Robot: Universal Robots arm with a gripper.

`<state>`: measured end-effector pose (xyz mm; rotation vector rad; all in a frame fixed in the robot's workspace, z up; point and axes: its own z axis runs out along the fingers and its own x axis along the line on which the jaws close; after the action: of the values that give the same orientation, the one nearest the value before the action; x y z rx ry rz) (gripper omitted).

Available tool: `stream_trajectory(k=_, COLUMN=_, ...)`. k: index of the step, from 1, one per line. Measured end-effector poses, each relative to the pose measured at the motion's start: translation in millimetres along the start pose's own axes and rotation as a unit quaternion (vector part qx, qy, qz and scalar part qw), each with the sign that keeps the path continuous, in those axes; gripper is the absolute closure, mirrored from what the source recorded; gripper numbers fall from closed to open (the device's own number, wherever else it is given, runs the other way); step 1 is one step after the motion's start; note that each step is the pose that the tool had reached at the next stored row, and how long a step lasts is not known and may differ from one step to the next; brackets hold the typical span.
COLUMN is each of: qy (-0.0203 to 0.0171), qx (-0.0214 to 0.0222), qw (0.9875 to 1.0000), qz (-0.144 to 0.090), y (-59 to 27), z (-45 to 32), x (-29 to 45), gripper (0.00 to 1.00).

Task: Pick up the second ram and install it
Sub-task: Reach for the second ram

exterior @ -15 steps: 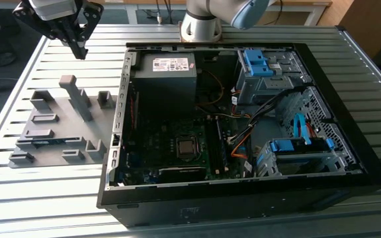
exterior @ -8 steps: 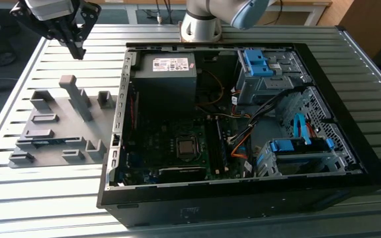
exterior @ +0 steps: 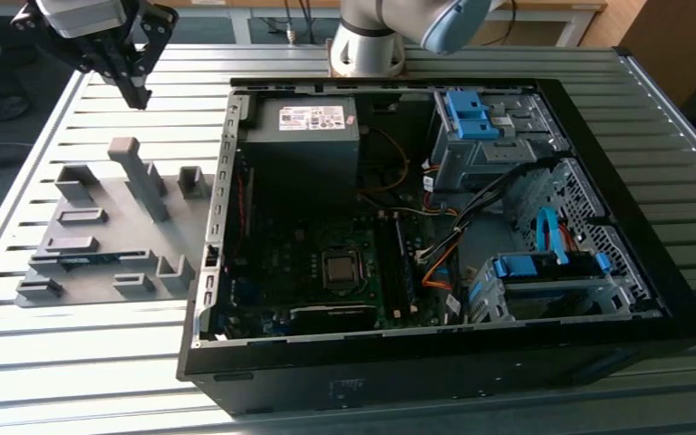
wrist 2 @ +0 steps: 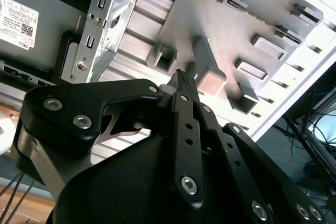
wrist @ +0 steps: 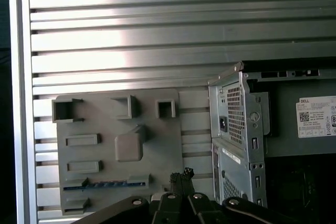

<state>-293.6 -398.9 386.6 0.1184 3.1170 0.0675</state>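
Two fingers, pressed together and holding nothing: that is my gripper (exterior: 139, 95), hanging above the slatted table (exterior: 82, 362) near its far corner on the exterior view's left. The second ram (exterior: 82, 261) is well apart from me. It lies in a narrow slot of the grey holder tray (exterior: 94, 237), toward the tray's end farthest from my arm's base, and the tray sits on the table just beside the open PC case (exterior: 669, 263).

I judge the pickup to be the delicate part. The strip is thin and sunk between holder walls, so a descent slightly off its line could land a fingertip on the tray instead. The tall post (exterior: 142, 177) stands between me and that slot, and a low approach could clip it. A grip away from the ram's middle could also let it tilt. Inside the case, loose cables (exterior: 439, 263) run close to the black slot rails (exterior: 401, 263) and could snag a tilted board.

The exterior view gives me the motherboard (exterior: 323, 272) and those rails. The first wrist view instead lays the tray flat, with the ram (wrist: 105, 185) as a plain line of bluish spots. The second wrist view sets my fingertips (wrist 2: 181, 77) against the post (wrist 2: 207, 64).
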Motion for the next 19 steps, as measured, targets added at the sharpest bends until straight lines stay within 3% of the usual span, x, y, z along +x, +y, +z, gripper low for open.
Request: stream_trajectory(k=19, qy=0.0, qx=0.0, qw=1.0, qz=0.0, y=-1.0, z=0.2, x=12.3, gripper=0.89)
